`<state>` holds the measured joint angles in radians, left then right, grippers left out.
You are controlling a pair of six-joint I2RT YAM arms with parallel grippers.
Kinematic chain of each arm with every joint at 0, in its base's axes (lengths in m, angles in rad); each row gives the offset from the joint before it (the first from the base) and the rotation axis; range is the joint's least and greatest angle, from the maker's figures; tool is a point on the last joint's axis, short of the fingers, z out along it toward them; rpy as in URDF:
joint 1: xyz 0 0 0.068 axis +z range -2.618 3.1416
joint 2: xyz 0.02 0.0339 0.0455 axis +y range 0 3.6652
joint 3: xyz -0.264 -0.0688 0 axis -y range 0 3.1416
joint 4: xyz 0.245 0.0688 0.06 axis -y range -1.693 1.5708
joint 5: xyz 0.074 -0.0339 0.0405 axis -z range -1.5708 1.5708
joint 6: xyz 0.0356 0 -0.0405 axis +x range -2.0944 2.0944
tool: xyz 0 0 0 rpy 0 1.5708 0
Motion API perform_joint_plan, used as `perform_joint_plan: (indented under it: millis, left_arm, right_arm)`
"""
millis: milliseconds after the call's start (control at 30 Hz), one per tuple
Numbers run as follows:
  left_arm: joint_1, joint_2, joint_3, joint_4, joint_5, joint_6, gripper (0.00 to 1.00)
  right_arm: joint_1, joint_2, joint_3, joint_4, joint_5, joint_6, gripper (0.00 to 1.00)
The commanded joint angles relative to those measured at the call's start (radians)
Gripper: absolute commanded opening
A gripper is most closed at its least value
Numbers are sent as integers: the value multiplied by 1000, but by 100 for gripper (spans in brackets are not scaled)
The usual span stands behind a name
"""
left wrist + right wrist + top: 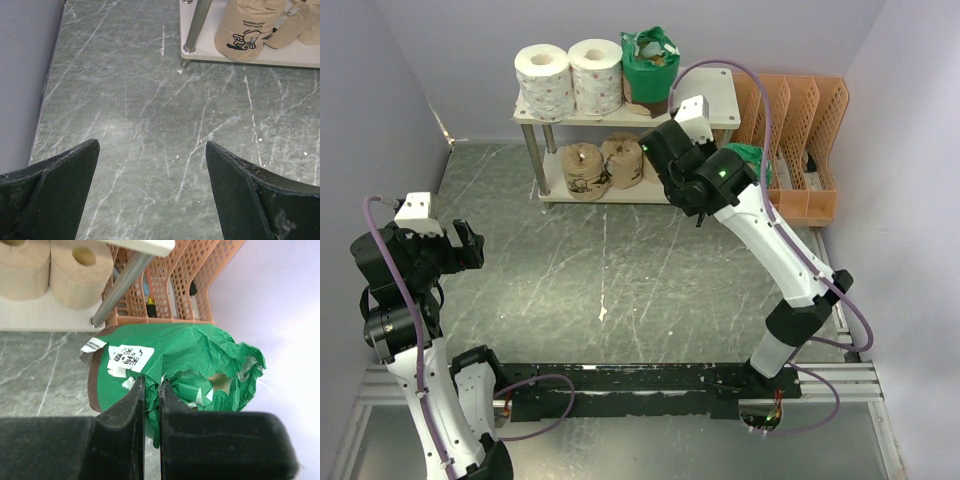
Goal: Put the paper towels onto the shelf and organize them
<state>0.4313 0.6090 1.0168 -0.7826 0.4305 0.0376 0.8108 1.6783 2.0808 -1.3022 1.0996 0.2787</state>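
Your right gripper (151, 384) pinches thin wrapper of the green roll (170, 357), 3 o'clock of the shelf (717, 90): likely light, soft, slippery; grip its body. Left gripper (151, 147) wide, empty.

Links (760, 225) white, joints (395, 260) black, cables (766, 120) purple, status lights (723, 172) green; end effector fingers (55, 185) black, scuffed.

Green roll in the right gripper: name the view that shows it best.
Right wrist view: the green roll fills the frame, its label and torn wrapper clear, the right gripper pinching its wrapper. Top external shows only a green patch behind the right arm. Left wrist shows none of it.
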Motion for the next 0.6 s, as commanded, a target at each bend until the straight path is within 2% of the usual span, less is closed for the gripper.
perform_joint_plan:
  millis: [0,167,367,433,567]
  left_arm:
    - [12,1,-3,26,11,7,98]
    - [11,1,-3,26,11,7,98]
    - [12,10,-2,25,10,8,98]
    - [12,15,-3,26,9,7,98]
    - [12,14,-4,27,2,4,98]
  right_arm:
    - [-3,-29,103,118,17,-166,0]
    - [-2,-71,115,302,38,-401,0]
    - [-1,-160,-81,739,67,-821,0]
    - [-1,-180,-107,838,20,-917,0]
    - [0,-193,-97,905,-148,-1020,0]
